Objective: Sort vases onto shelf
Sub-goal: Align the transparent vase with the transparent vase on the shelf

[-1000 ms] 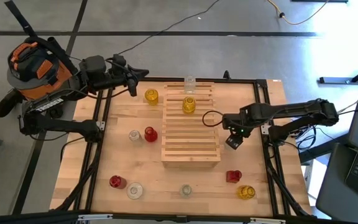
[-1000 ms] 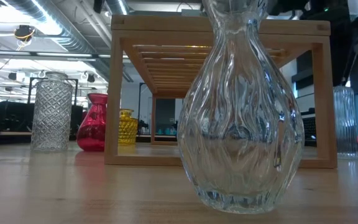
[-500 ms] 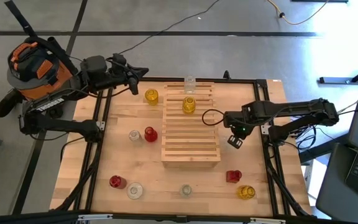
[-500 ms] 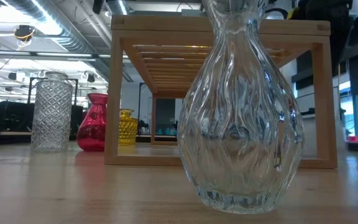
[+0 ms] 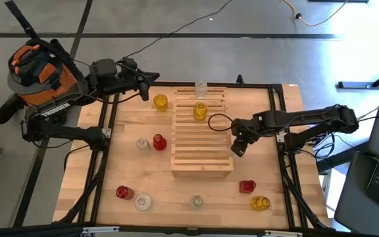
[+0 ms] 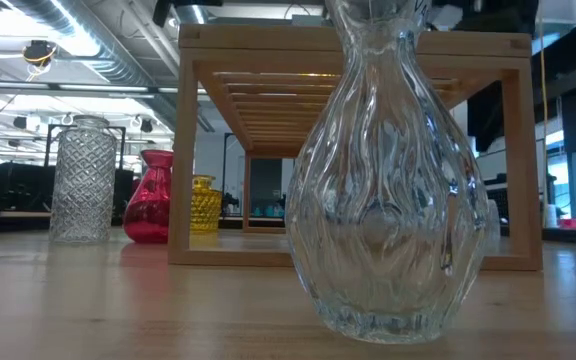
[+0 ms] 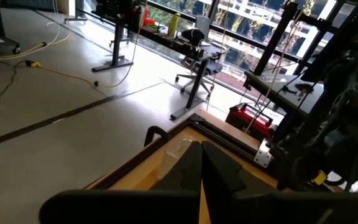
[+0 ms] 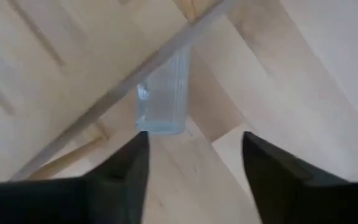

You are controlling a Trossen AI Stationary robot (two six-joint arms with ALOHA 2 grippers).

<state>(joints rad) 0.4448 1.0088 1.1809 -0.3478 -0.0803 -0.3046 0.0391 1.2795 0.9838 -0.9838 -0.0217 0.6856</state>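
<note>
Two vases (yellow (image 5: 200,111), clear (image 5: 201,87)) sit on the shelf (image 5: 202,155), upper centre; nine wait on the table (image 5: 130,171). Right gripper (image 5: 238,147) released, empty, beside the shelf's right edge; left gripper (image 5: 141,91) clenched, upper left.

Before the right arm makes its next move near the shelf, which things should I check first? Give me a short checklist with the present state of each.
1. Right pincer open: ok, its fingers stand wide apart.
2. Clear vase between the fingers: not ok, it lies ahead of the tips, close to the shelf edge.
3. Clear vase upright: cannot tell.
4. Free place on the shelf: ok, one yellow vase stands on the far slats and the near slats are bare.
5. Left pincer out of the way: ok, it is shut, at the table's far left corner.
</note>
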